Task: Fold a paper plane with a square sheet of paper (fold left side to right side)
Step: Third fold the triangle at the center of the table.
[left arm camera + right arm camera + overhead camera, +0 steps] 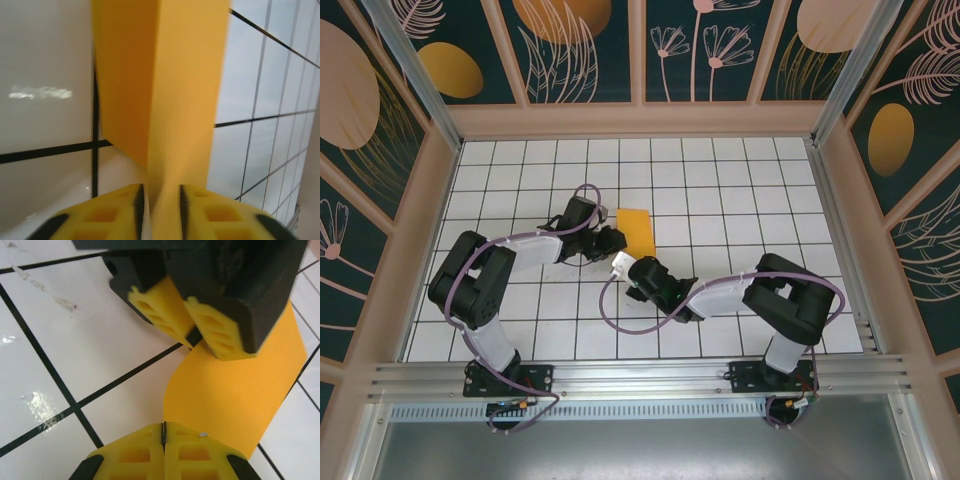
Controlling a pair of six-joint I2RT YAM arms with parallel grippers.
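Paper: the thin bright orange sheet of paper (635,230) lies near the middle of the table; from above it looks like a narrow upright rectangle, about one tile wide.
Paper's form: in the left wrist view the orange sheet (185,90) rises away from the fingers in two faces that meet along a crease. In the right wrist view it (235,390) curves over the tiles.
Left claw: the left gripper (610,240) sits at the sheet's left edge. Its yellow pads (115,210) stand a narrow gap apart, with the paper loose between them. The right wrist view shows that same gripper (192,332) from the front.
Right claw: the right gripper (623,264) is just below the sheet's near left corner. Its yellow pads are pressed together (164,432). The paper's edge runs up to them, but I cannot tell whether any paper is caught.
Table: white square tiles with dark grid lines (720,180).
Surround: dark teal wall panels with plant patterns (580,50).
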